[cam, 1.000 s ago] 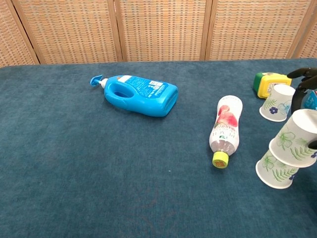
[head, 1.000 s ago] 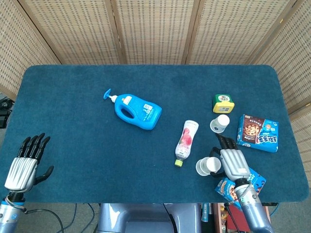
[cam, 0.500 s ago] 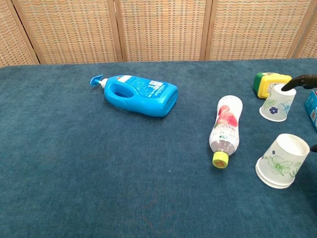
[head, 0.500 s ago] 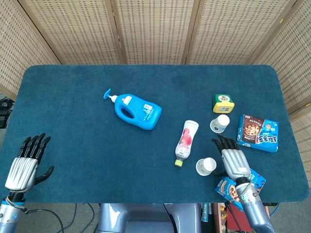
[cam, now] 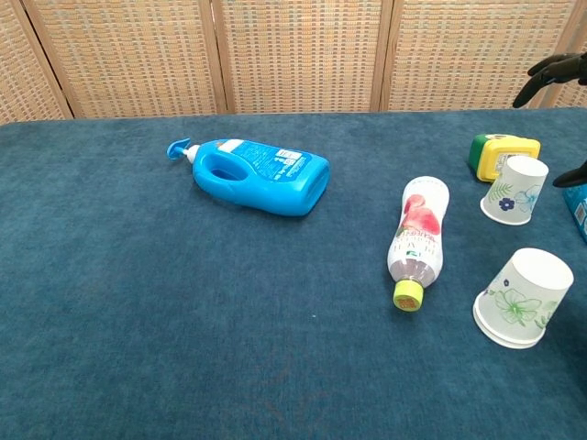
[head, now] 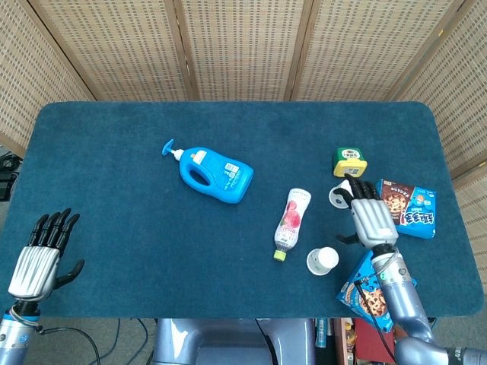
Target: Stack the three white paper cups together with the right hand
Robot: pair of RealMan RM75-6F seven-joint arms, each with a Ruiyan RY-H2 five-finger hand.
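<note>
Toward the right edge of the blue table [head: 114, 228], my right hand [head: 370, 217] hangs with its fingers spread and nothing in its grasp. In the head view its fingertips lie over the far paper cup [head: 338, 196], which stands upside down; whether they touch it I cannot tell. In the chest view that same cup [cam: 514, 190] stands free, and only dark fingertips [cam: 548, 68] show at the upper right corner.

Nearer the front edge sits the stacked pair of paper cups [head: 322, 260], also upside down and tilted, apart from my right hand. In the chest view the stack [cam: 523, 297] shows a leaf print.

Just behind the far cup is a yellow and green container [head: 349, 161]. Right of my hand lies a blue cookie box [head: 409, 207]; a second blue snack pack [head: 365, 289] overhangs the front edge under my forearm.

Left of the cups lies a pink-labelled drink bottle [head: 291, 222], cap toward the front. A blue detergent bottle [head: 211, 172] lies on its side near the table's middle.

At the front left corner my left hand [head: 39, 256] is held open, empty.
</note>
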